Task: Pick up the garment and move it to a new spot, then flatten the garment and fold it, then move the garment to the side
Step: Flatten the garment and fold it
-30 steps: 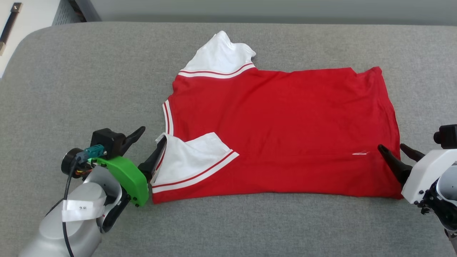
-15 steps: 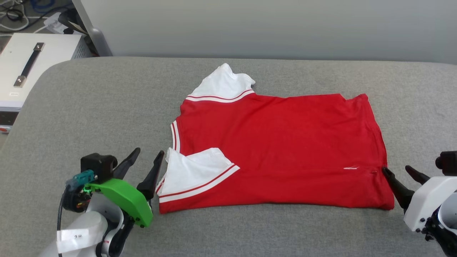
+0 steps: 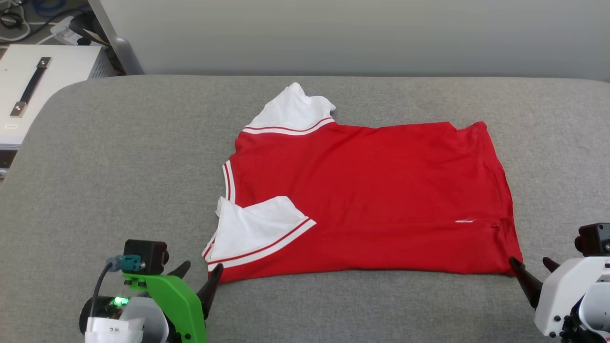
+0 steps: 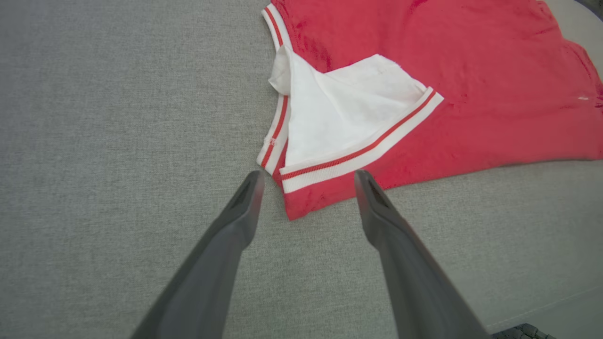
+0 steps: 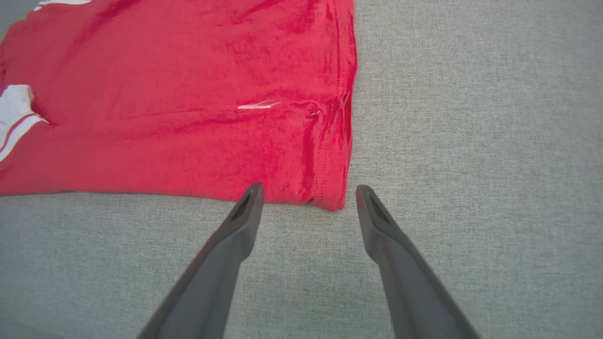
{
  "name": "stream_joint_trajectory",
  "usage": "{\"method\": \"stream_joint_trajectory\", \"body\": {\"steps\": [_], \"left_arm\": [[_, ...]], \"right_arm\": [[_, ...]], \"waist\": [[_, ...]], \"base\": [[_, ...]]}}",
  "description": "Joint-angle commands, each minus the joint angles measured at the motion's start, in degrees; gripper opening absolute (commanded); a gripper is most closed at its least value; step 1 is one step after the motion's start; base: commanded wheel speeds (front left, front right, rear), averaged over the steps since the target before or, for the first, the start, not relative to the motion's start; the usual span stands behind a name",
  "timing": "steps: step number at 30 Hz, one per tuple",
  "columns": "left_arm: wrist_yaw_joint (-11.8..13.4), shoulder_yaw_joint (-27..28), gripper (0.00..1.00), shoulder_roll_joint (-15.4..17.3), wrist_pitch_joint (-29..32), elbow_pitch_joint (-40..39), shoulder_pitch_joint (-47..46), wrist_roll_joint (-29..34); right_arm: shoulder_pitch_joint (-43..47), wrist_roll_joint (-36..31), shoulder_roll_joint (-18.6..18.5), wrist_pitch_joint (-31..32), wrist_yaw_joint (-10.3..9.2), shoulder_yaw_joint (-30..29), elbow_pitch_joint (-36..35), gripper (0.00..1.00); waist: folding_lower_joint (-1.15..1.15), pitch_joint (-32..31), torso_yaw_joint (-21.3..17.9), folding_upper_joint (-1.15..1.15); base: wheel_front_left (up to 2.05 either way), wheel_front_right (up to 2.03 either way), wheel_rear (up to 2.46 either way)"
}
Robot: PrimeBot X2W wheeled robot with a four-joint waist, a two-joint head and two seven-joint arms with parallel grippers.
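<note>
— While we look along our left gripper (image 4: 308,174), how do its two dark fingers stand?

— Spread wide, with nothing held. The near left corner of the garment (image 3: 371,190) sits in the gap between their tips. One tip is over bare grey cushion (image 3: 119,166) and the other at the red edge just under the striped cuff. Neither tip touches the cloth.

— And our right gripper (image 5: 309,187)?

— Just as wide, and just as empty. It frames the garment's near right corner. One tip is over the red near edge and the other is over grey cushion just beside the side hem (image 5: 346,94).

— What do we see beyond the fingers?

— The garment lies spread flat across the middle of the cushion, with the neck end towards our left and the hem towards our right. Its near sleeve (image 3: 252,228), white, is folded in over the red body with its red-and-white trim slanting across. The far sleeve (image 3: 293,109) pokes out past the far edge. The striped neck trim (image 3: 227,181) runs along the left edge between the two sleeves. Close to the hem, on the near right, there is a small pale mark (image 5: 258,105) with a little pucker in the cloth beside it.

— And further out?

— Off the cushion's far left corner we see a white box (image 3: 52,81) with a dark handle on top. There are some cables (image 3: 14,19) behind it, and a plain pale wall (image 3: 357,33) runs along the back.
</note>
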Motion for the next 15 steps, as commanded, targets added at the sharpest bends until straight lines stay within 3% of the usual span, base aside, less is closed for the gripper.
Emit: {"method": "stream_joint_trajectory", "body": {"steps": [1,7,15], "left_arm": [[0.98,-0.33,1.0,0.91,0.94,-0.27,0.71,0.4],[2.97,-0.8,1.0,0.73,3.86,1.54,-0.62,0.36],[2.6,-1.3,1.0,-0.47,5.36,5.53,-3.34,0.5]], "right_arm": [[0.45,-1.04,0.7,0.89,-0.04,-0.4,-1.17,1.0],[0.34,-2.3,3.17,3.28,-0.04,-1.16,-3.83,1.0],[-0.8,-2.02,3.5,2.5,-0.04,-0.6,-3.38,1.0]], "waist": [[0.0,0.72,-0.32,0.0],[0.0,3.72,-1.34,0.0],[0.0,6.33,-2.55,0.0]], "base": [[0.0,0.0,0.0],[0.0,0.0,0.0],[0.0,0.0,0.0]]}}
